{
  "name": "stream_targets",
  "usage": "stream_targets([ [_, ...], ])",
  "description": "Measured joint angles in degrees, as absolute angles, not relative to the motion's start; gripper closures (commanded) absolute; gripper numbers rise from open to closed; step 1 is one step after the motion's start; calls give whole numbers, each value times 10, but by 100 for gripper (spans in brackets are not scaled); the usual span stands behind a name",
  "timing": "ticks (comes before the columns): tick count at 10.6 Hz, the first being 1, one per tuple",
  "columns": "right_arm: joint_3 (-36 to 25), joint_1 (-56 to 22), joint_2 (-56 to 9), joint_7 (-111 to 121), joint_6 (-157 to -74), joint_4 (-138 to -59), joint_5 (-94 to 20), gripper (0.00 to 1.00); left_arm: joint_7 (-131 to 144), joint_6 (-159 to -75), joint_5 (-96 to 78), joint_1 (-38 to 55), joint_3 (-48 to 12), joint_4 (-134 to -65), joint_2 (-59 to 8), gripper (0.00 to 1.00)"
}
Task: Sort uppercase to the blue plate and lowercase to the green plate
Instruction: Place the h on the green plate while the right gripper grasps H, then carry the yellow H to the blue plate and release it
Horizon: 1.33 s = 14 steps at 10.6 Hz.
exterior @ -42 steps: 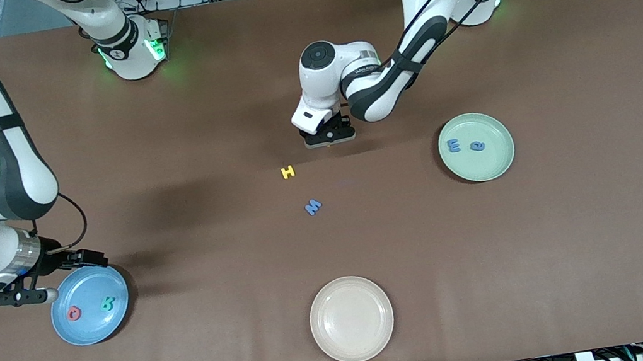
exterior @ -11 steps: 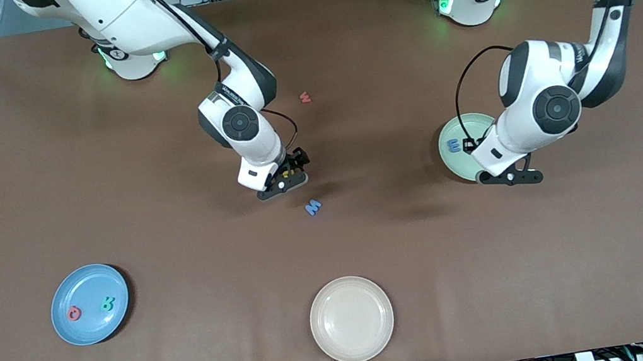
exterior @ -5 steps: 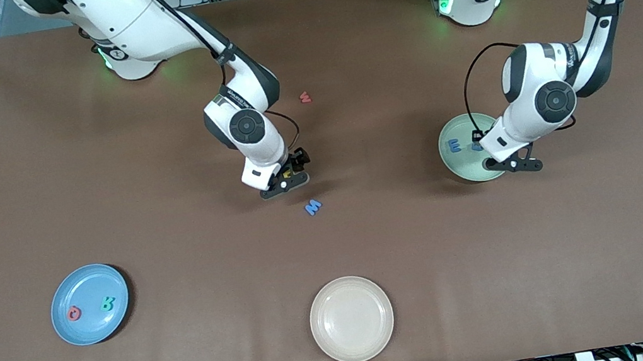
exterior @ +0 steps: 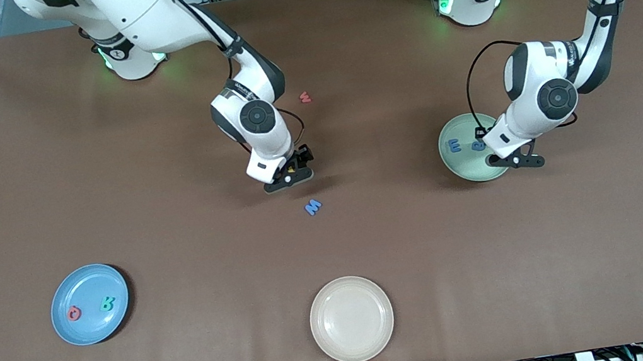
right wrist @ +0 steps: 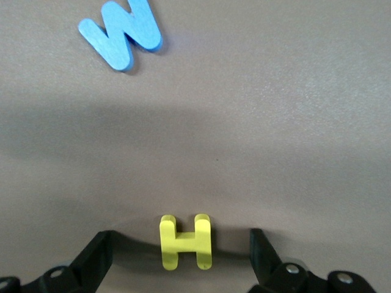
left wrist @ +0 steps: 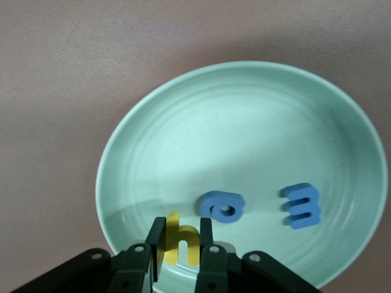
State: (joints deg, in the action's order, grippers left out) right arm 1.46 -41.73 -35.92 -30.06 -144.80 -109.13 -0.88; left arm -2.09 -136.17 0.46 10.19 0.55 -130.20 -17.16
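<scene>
The green plate [exterior: 476, 146] sits toward the left arm's end of the desk [exterior: 502, 281]. In it lie two blue letters side by side: a three-pronged blue m [left wrist: 301, 206] and a rounded blue e [left wrist: 222, 207]. The left gripper [left wrist: 180, 244] hangs over this plate, and its fingers [left wrist: 156, 235] are closed on a small yellow h [left wrist: 181, 242], held just above the plate's floor near the rim.

The blue plate [exterior: 89, 304] sits toward the right arm's end of the desk, nearer the front camera. It holds a red ring letter [exterior: 74, 313] and a teal R [exterior: 107, 303], a little apart.

A cream plate [exterior: 351, 319] sits at the near edge of the desk with nothing in it.

The right gripper [right wrist: 183, 259] is low over the middle of the desk. Its fingers are spread wide, with a big yellow H [right wrist: 185, 242] lying flat on the desk between them, touching neither. A big blue M [exterior: 313, 207] lies on the desk close by, nearer the front camera. A small red w [exterior: 304, 97] lies on the desk farther from the camera, beside the right arm.

A second ago the left gripper hung over the near rim of the green plate; now it is still there. The right gripper has slid a little toward the left arm's end. The letters in both plates have not moved.
</scene>
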Motion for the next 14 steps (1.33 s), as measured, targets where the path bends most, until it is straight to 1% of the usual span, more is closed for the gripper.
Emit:
stream_targets([
  [1, 7, -425, -359, -303, -1447, -1091, -9, 0, -24, -1364, 5, 102, 8, -1303, -174, 93],
  [2, 5, -425, -359, -304, -1446, -1091, -9, 0, -24, -1368, 5, 102, 9, -1304, -178, 83],
  [3, 4, -425, -359, -304, -1446, -1091, -9, 0, -24, -1373, 5, 102, 9, -1304, -182, 79],
  [4, 2, -425, -359, -304, -1446, -1090, -9, 0, -24, -1375, 5, 102, 9, -1304, -185, 68],
  [5, 2, -425, -359, -304, -1446, -1090, -9, 27, -24, -1375, 5, 102, 9, -1304, -186, 66],
  [6, 1, -425, -359, -304, -1446, -1090, -9, 86, -24, -1376, 5, 102, 10, -1304, -186, 56],
  [7, 0, -425, -358, -304, -1445, -1088, -9, 100, -24, -1377, 5, 102, 12, -1304, -186, 52],
  [9, -3, -425, -353, -304, -1443, -1085, -9, 100, -24, -1379, 5, 102, 16, -1304, -185, 43],
  [14, -6, -425, -348, -306, -1440, -1083, -8, 100, -24, -1380, 5, 102, 16, -1290, -164, 40],
])
